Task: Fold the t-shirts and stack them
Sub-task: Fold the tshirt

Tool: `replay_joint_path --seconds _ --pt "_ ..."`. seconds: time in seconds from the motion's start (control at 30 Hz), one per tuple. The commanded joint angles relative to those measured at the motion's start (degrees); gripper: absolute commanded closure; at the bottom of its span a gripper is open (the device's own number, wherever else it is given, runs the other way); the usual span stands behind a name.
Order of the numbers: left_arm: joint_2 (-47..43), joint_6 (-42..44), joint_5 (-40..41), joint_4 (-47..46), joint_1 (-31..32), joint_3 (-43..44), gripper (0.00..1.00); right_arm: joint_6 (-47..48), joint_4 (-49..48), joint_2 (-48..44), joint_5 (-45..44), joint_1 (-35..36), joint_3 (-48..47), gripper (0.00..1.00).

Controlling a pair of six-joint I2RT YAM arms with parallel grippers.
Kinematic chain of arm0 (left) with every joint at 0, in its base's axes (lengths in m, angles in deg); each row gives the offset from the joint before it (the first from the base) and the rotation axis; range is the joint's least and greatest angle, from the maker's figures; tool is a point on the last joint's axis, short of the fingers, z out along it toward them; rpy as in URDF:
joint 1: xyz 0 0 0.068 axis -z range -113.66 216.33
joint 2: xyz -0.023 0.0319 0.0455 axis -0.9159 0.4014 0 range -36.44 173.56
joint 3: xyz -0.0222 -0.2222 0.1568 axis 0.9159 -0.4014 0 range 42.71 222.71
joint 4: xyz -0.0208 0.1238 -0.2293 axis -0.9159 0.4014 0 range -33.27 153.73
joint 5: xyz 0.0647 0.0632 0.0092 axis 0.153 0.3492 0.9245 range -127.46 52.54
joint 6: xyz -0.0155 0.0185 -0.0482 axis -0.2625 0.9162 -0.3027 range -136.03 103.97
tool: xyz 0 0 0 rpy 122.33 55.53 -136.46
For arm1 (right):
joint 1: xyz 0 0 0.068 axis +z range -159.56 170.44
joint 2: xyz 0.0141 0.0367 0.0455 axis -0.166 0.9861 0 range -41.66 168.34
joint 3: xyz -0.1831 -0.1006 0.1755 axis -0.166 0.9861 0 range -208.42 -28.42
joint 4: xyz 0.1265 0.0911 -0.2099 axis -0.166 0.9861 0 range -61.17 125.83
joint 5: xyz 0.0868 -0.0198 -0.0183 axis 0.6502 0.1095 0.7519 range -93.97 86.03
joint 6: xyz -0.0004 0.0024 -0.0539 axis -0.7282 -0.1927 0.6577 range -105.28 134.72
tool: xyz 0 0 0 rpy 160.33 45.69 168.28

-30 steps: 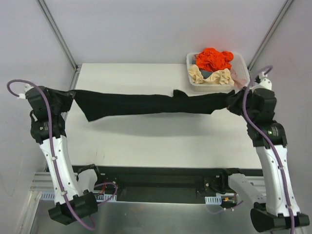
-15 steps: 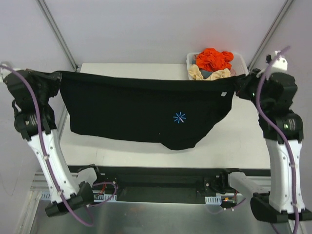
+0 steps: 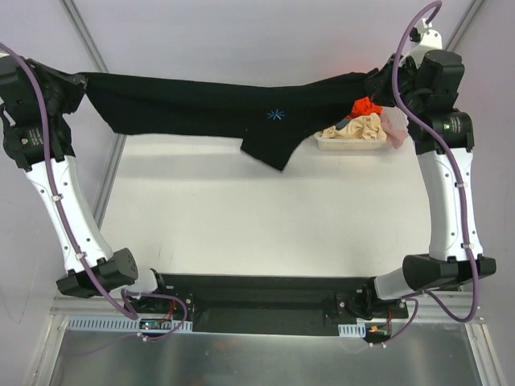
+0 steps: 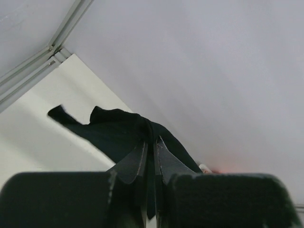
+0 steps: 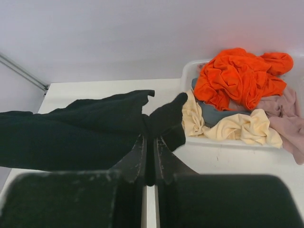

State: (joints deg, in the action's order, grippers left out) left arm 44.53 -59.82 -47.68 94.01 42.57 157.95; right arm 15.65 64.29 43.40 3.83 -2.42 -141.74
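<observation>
Both arms are holding the black t-shirt [image 3: 201, 104] stretched taut, high above the table [image 3: 241, 217] (a small blue star print is showing). The left gripper [image 4: 151, 151] is pinching one end and the right gripper [image 5: 149, 142] the other, near the white bin [image 5: 223, 141] of crumpled clothes.

Overhead, two wrist close-ups; shirt [image 3: 201, 106] shared

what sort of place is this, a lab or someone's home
Most likely a robot lab work cell, not a home: a white table walled by plain white panels, the left gripper and right gripper stretching a black t-shirt above it, and a white bin of crumpled shirts.
</observation>
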Motion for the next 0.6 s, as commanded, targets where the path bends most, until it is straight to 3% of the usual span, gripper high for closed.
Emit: replay_joint_path --seconds 0.0,0.1,0.2,0.4,0.57 --pt "-4.85 3.10 2.74 -2.47 -1.28 -2.55 1.00 2.06 -7.86 -8.57 1.70 -0.63 6.75 0.99" --pt "-9.67 4.06 3.97 -2.47 -1.37 -12.55 1.00 1.10 -8.65 -13.84 2.92 -0.63 17.90 0.99" --pt "-16.53 1.78 5.47 -3.35 -1.45 -33.41 1.00 -0.75 -9.88 -19.39 6.53 -0.54 33.12 0.99" --pt "-26.91 -5.07 8.63 -6.16 -1.37 -67.71 1.00 -11.74 -14.80 -26.34 5.28 -0.37 58.88 0.99" --pt "-33.06 -7.78 7.06 -4.15 -1.37 -83.12 1.00 -11.39 -5.43 -25.99 5.67 -0.28 65.32 0.99"
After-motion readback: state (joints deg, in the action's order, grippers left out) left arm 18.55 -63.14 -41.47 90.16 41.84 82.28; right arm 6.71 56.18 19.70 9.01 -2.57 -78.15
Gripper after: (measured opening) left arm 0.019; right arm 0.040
